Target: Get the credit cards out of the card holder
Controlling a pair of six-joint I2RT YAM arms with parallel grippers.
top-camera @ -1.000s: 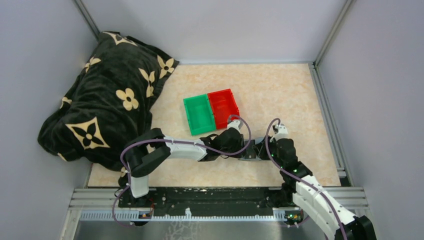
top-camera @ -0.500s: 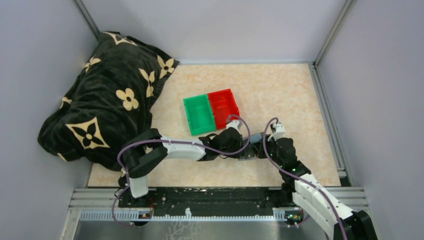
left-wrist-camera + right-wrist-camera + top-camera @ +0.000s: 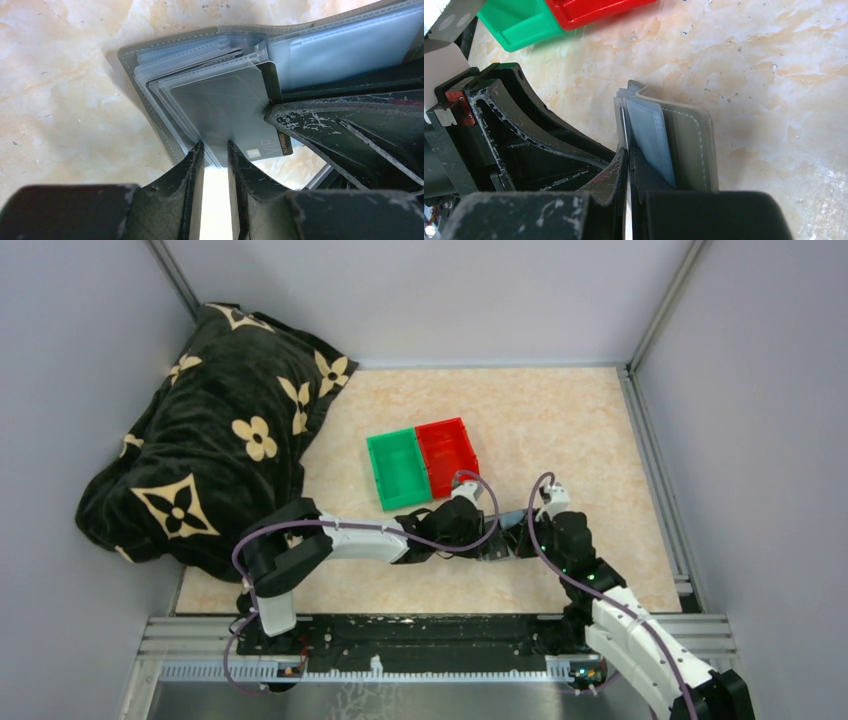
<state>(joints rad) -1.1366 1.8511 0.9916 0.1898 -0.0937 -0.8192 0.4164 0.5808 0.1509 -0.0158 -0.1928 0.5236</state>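
Observation:
The grey card holder (image 3: 145,57) lies open, showing clear plastic sleeves. It is held between both grippers just in front of the bins in the top view (image 3: 508,519). My left gripper (image 3: 215,150) is part open around the near edge of its sleeves and cover. A dark credit card (image 3: 274,142) marked VIP sticks partly out of one sleeve. My right gripper (image 3: 628,152) is shut on that card's thin edge (image 3: 623,125), beside the grey cover (image 3: 691,145). Its finger (image 3: 345,132) shows in the left wrist view. No other cards can be made out.
A green bin (image 3: 398,469) and a red bin (image 3: 446,455) stand side by side just behind the grippers, both empty. A black blanket with cream flowers (image 3: 210,430) fills the left side. The beige marbled table top (image 3: 560,430) ends at grey walls.
My right gripper has shifted slightly left and back. A sliver of the card holder now shows between the two grippers. The left arm has hardly moved.

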